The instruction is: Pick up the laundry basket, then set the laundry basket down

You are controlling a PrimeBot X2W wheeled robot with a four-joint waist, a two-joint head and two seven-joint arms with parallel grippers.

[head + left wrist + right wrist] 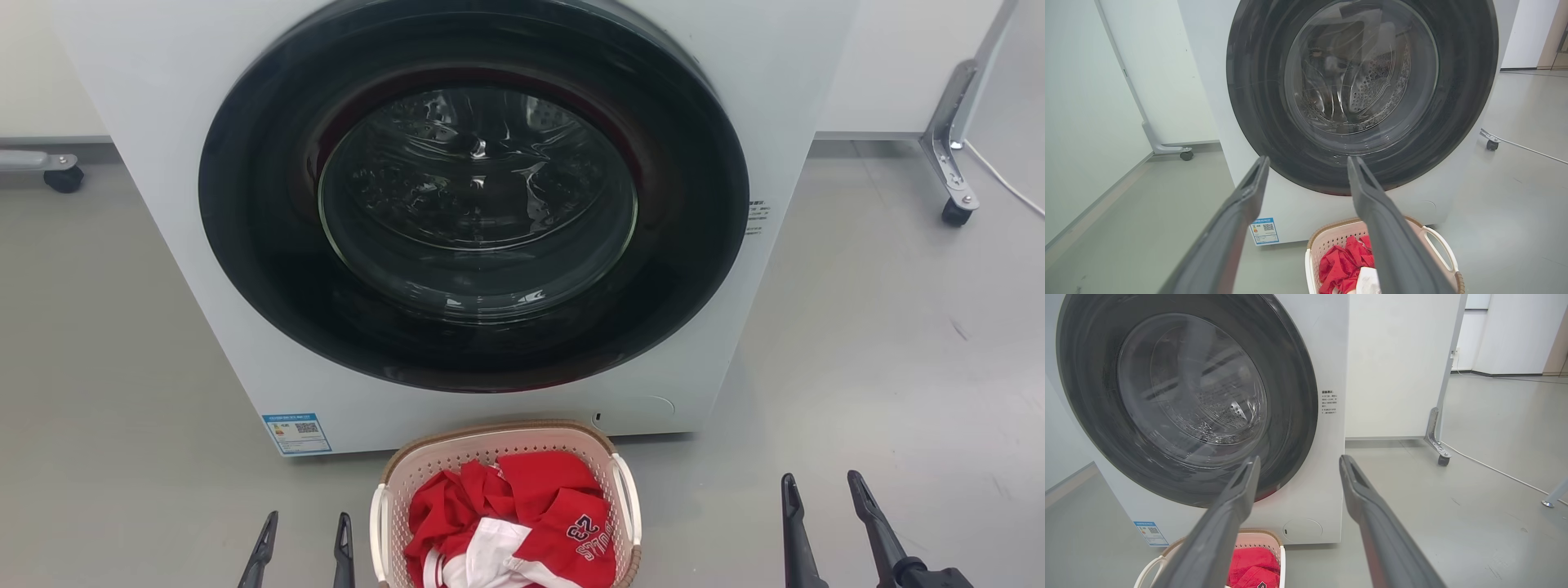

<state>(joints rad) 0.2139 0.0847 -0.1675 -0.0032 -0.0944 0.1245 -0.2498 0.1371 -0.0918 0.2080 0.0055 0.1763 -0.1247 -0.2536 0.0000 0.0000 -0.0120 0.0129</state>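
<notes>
Laundry basket (498, 430) of red clothes on the floor (122, 367) before the washing machine (163, 122), long axis left-to-right, between two parted, empty pairs: left fingers (344, 547) just beside its left handle (377, 523), right fingers (793, 523) well apart.

The laundry basket (490, 429) stands on the floor (857, 343) at 6 o'clock of the washing machine (163, 163), with garments (531, 498) in it, the left gripper (309, 516) just beside it at 9 o'clock and the right gripper (820, 476) farther off at 3 o'clock.
</notes>
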